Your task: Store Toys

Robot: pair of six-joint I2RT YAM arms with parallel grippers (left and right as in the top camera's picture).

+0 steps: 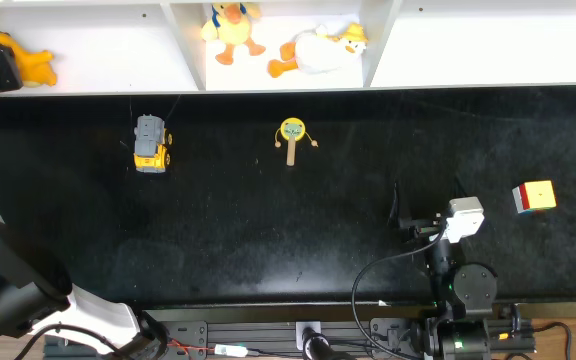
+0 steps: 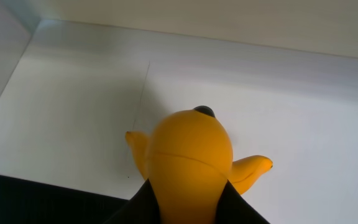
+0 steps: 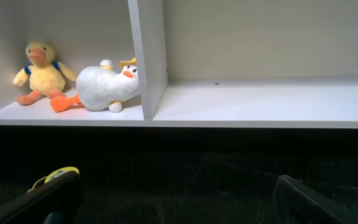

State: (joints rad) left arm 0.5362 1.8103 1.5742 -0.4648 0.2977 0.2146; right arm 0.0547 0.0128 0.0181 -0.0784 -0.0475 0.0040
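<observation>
**Orange toy** (image 2: 188, 158): sitting inside the left compartment of the white shelf (image 1: 98, 50), above its floor. Whether it is resting on that floor cannot be told. It is probably being brought here because storing means shelving.

**Left hand** (image 2: 188, 214): clenching the orange toy, its fingers (image 2: 135, 208) pressing in from both sides and parted only by the toy's body.

**Yellow duck** (image 1: 233, 28) and **white goose** (image 1: 318, 50): side by side in the middle compartment, apparently stored.

**Truck** (image 1: 150, 143), **rattle** (image 1: 292, 135) and **cube** (image 1: 534, 196): waiting well apart on the black worktop (image 1: 268, 230), likely to be shelved next.

**Right hand** (image 3: 178, 186): hovering over the worktop facing the shelf, spread wide and gripping nothing.
</observation>
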